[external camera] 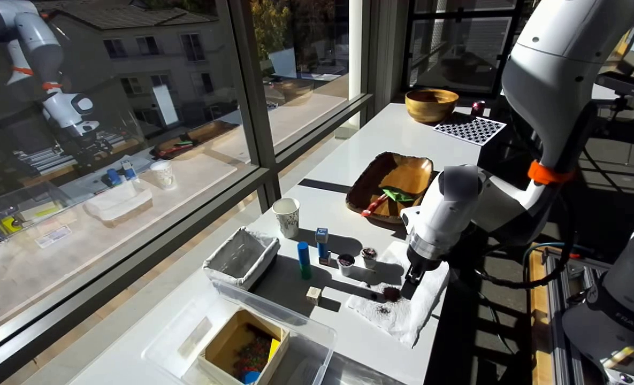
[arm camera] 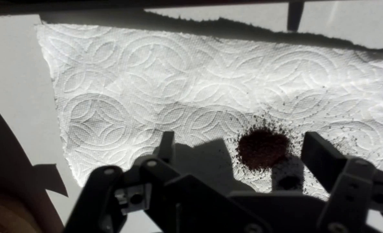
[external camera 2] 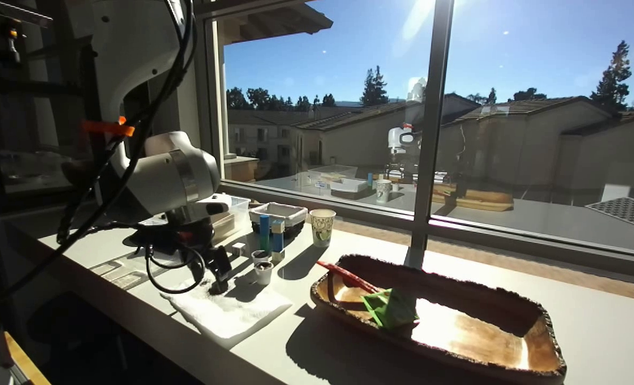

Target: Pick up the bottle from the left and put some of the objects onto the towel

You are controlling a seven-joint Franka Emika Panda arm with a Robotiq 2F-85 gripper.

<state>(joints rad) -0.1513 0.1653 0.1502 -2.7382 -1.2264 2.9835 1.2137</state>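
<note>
- Nearest the wrist camera is the gripper (arm camera: 239,139), its jaws spread wide with nothing between them; it hangs above the towel (arm camera: 139,81).
- That towel lies near the edge of the counter (external camera: 343,149) and bears a mound of dark granules (arm camera: 264,149), with loose specks scattered around it.
- Done, as I judge it: something is already on the towel, so the placing half looks at least partly met, provided the granules count among the objects.
- Unclear: no bottle can be picked out with certainty. An upright blue-and-green cylinder (external camera: 304,260) on the counter might be meant, but I cannot tell; the gripper does not have it.
- Probably still available to move: a small white cup (external camera: 345,266) with dark contents, a matching cup (external camera: 369,258) nearer the towel, and a pale cube (external camera: 313,295), all standing off the cloth.
- Empty jaws over the towel suit either a finished transfer or readiness for another; which, I cannot say.
</note>
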